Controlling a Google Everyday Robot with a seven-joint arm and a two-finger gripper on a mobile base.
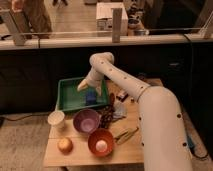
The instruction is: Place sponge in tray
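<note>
The blue sponge (90, 96) is inside the green tray (68, 98), toward its right side. The tray stands at the back left of the wooden table. My gripper (84, 86) is over the tray, just above the sponge. I cannot tell whether it touches the sponge. My white arm (150, 115) reaches in from the lower right across the table.
In front of the tray stand a white cup (56, 119), a purple bowl (86, 121) and an orange bowl (101, 142) with a pale object in it. An orange fruit (64, 145) lies at the front left. Snack packets (111, 114) and a green utensil (125, 134) lie beside my arm.
</note>
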